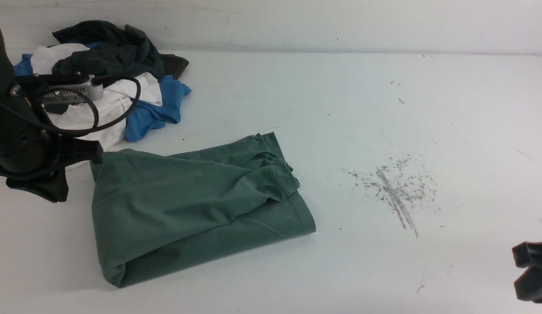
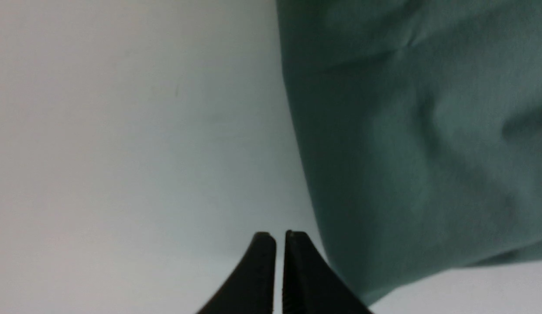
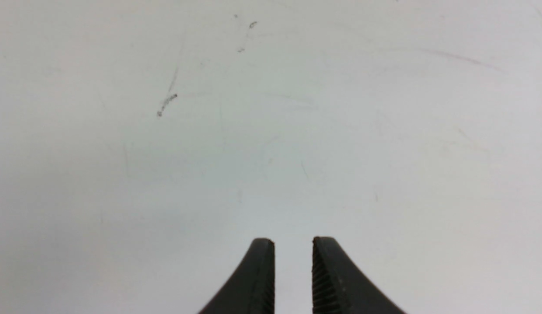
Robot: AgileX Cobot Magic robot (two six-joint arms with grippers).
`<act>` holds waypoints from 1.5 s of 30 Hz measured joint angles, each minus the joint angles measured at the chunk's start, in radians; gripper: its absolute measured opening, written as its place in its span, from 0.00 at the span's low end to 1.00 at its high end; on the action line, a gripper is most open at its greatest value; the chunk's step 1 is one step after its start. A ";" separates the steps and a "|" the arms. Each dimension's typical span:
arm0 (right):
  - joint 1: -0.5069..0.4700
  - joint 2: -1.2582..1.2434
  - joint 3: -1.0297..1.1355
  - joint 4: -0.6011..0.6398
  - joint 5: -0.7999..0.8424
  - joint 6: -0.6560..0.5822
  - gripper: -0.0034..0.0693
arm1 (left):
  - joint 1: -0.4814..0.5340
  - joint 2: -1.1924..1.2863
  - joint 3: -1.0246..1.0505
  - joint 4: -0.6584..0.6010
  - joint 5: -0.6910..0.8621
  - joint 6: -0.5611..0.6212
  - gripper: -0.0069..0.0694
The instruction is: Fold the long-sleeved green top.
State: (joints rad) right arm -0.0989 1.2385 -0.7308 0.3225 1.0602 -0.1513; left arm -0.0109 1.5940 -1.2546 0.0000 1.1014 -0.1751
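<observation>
- One large sage-green knit long-sleeved top (image 1: 188, 205) is being shown folded into a thick bundle on the white scuffed table (image 1: 384, 109), toward seven o'clock of the front view.
- The left gripper (image 2: 279, 237) is being held beside the top's edge, jaws nearly together, nothing gripped.
- The right gripper (image 3: 293, 244) is being kept at four o'clock, jaws slightly parted, empty, over bare table.
- A heap of dark, white and blue clothes (image 1: 122, 83) is being seen at ten o'clock.

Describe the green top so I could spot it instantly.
On the white table, look near the left, in front of the heap of clothes. The green top lies alone there, folded into a flat bundle. It is the only sage-green piece; the heap is dark, white and blue.
</observation>
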 joint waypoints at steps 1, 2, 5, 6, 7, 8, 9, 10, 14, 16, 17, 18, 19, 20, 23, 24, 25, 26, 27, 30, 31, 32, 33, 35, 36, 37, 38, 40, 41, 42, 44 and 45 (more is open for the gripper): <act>0.000 0.000 0.000 0.002 0.000 -0.004 0.21 | -0.001 0.020 0.000 0.000 -0.035 -0.002 0.17; 0.000 0.000 0.000 0.002 0.000 -0.006 0.21 | -0.001 0.032 0.000 0.000 -0.059 -0.004 0.20; 0.000 0.000 0.000 0.002 0.000 -0.013 0.21 | -0.001 0.065 0.001 0.000 -0.128 -0.009 0.31; 0.000 0.000 0.000 0.004 0.000 -0.014 0.21 | -0.001 0.078 0.001 0.000 -0.155 -0.013 0.35; 0.000 0.000 0.000 0.004 0.000 -0.015 0.21 | -0.001 0.081 0.001 0.000 -0.164 -0.014 0.37; 0.000 0.000 0.000 0.005 0.000 -0.015 0.21 | -0.001 0.100 0.001 0.000 -0.191 -0.015 0.43; 0.000 0.000 0.000 0.005 0.000 -0.015 0.21 | -0.001 0.103 0.001 0.000 -0.194 -0.016 0.44; 0.000 0.000 0.000 0.005 0.000 -0.015 0.21 | -0.001 0.126 0.001 0.000 -0.221 -0.025 0.51; 0.000 0.000 0.000 0.005 0.000 -0.015 0.21 | -0.001 0.192 0.001 0.000 -0.277 -0.041 0.63; 0.000 0.000 0.000 0.005 0.000 -0.015 0.21 | -0.001 0.224 0.001 0.000 -0.299 -0.041 0.64; 0.000 0.000 0.000 0.005 0.000 -0.015 0.21 | -0.001 0.252 0.001 0.000 -0.316 -0.039 0.62; 0.000 0.000 0.000 0.005 0.000 -0.015 0.21 | -0.001 0.252 0.001 0.000 -0.316 -0.039 0.61; 0.000 0.000 0.000 0.005 0.000 -0.015 0.21 | -0.001 0.279 0.001 -0.012 -0.329 -0.023 0.55; 0.000 0.000 0.000 0.005 0.000 -0.015 0.21 | -0.001 0.299 0.001 -0.027 -0.340 -0.002 0.48; 0.000 0.000 0.000 0.005 0.000 -0.016 0.21 | -0.002 0.333 0.001 -0.087 -0.377 0.078 0.25; 0.000 0.000 0.000 0.005 0.000 -0.016 0.21 | -0.004 0.337 -0.001 -0.103 -0.393 0.113 0.19; 0.000 0.000 0.000 0.005 0.000 -0.016 0.21 | -0.007 0.341 -0.004 -0.123 -0.410 0.149 0.16; 0.000 0.000 0.000 0.005 -0.001 -0.016 0.21 | -0.014 0.344 -0.009 -0.145 -0.427 0.189 0.15; 0.000 0.000 0.000 0.005 -0.001 -0.017 0.21 | -0.022 0.349 -0.014 -0.164 -0.434 0.212 0.14; 0.000 0.000 0.000 0.005 -0.001 -0.018 0.21 | -0.071 0.368 -0.052 -0.230 -0.453 0.312 0.14; 0.000 0.000 0.000 0.005 -0.001 -0.018 0.21 | -0.092 0.374 -0.069 -0.249 -0.453 0.336 0.14; 0.000 0.000 0.000 0.005 -0.001 -0.018 0.21 | -0.110 0.380 -0.085 -0.258 -0.453 0.352 0.14; 0.000 0.000 0.000 0.005 -0.001 -0.018 0.21 | -0.133 0.386 -0.111 -0.275 -0.453 0.368 0.14; 0.000 0.000 0.000 0.005 -0.001 -0.019 0.21 | -0.159 0.393 -0.135 -0.286 -0.453 0.381 0.14; 0.000 0.000 0.000 0.005 -0.001 -0.023 0.21 | -0.196 0.400 -0.184 -0.293 -0.452 0.385 0.14; 0.000 0.000 0.000 0.005 -0.001 -0.024 0.21 | -0.215 0.401 -0.205 -0.295 -0.453 0.388 0.14; 0.000 0.000 0.000 0.005 -0.001 -0.024 0.21 | -0.230 0.402 -0.219 -0.295 -0.453 0.387 0.14; 0.000 0.000 0.000 0.005 -0.001 -0.030 0.21 | -0.249 0.402 -0.243 -0.300 -0.451 0.380 0.15; 0.000 0.000 0.000 0.005 -0.001 -0.037 0.21 | -0.253 0.402 -0.252 -0.302 -0.446 0.372 0.16; 0.000 0.000 0.000 0.005 -0.001 -0.038 0.21 | -0.254 0.402 -0.255 -0.303 -0.444 0.370 0.16; 0.000 -0.004 0.000 0.005 0.004 -0.047 0.21 | -0.255 0.402 -0.265 -0.303 -0.425 0.340 0.19; 0.000 -0.019 0.000 0.004 0.016 -0.051 0.21 | -0.251 0.402 -0.275 -0.302 -0.390 0.317 0.22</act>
State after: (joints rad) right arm -0.0989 1.2198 -0.7308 0.3262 1.0763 -0.2021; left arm -0.2621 1.9961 -1.5298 -0.3018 0.7119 0.1414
